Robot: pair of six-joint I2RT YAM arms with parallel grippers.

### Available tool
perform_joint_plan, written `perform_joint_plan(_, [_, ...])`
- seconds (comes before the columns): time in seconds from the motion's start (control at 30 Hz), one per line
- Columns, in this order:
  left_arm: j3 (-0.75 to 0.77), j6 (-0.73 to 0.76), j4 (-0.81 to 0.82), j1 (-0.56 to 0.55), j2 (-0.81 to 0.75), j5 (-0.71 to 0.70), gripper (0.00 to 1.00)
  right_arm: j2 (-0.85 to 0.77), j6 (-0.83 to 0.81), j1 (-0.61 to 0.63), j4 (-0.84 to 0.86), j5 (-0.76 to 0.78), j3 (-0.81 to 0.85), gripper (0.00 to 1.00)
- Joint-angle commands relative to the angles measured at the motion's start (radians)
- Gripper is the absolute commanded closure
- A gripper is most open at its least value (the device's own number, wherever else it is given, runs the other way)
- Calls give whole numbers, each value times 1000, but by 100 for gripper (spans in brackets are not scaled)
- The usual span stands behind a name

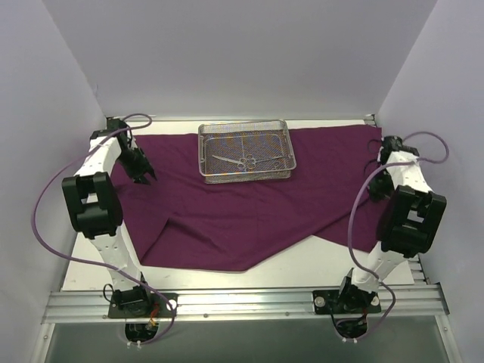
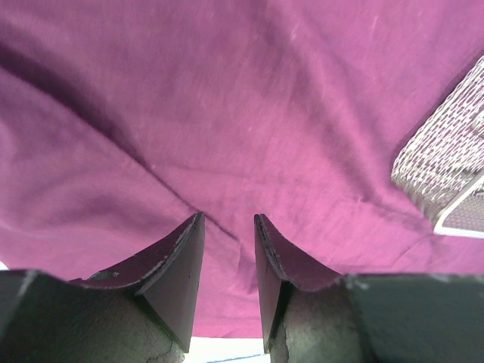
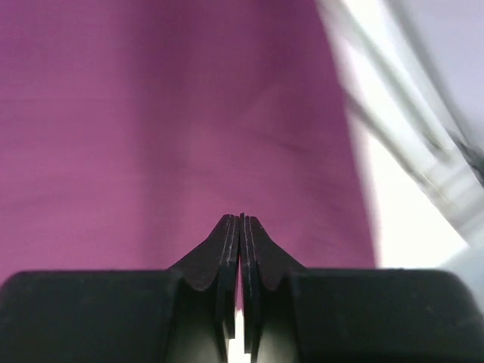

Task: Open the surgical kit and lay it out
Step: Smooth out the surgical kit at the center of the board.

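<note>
The dark purple cloth wrap lies spread open over the table, with a folded flap at its front left. The silver wire-mesh tray stands on the cloth at the back centre. Thin ring-handled instruments lie inside it. My left gripper hovers over the cloth's left part, left of the tray. Its jaws are open and empty, with the cloth below and a tray corner at the right. My right gripper is over the cloth's right edge, jaws shut and empty above the cloth.
White table surface shows in front of the cloth and along its right edge. White enclosure walls stand at the back and both sides. A metal rail carries the arm bases at the near edge. Purple cables loop beside each arm.
</note>
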Motion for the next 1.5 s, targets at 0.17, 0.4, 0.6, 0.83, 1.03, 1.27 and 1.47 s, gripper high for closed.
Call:
perform_joint_plan(0.17, [149, 6, 16, -10, 136, 48, 65, 170, 1, 147, 193, -457, 291, 88])
perform_joint_plan(0.4, [242, -40, 22, -27, 265, -26, 87, 404, 36, 182, 265, -554, 447, 91])
perform_joint_plan(0.6, [461, -37, -94, -19, 445, -84, 90, 524, 72, 182, 281, -563, 451, 94])
perform_joint_plan(0.83, [744, -42, -223, 41, 644, -55, 90, 489, 116, 184, 290, -578, 317, 94])
perform_joint_plan(1.03, [835, -10, -242, 79, 652, -111, 76, 439, 76, 237, 269, -585, 299, 92])
perform_joint_plan(1.27, [646, 16, -252, -2, 301, -274, 49, 342, 44, 325, 236, -568, 323, 75])
perform_joint_plan(1.47, [247, 56, -239, -120, -30, -371, 35, 255, 32, 413, 218, -582, 291, 61])
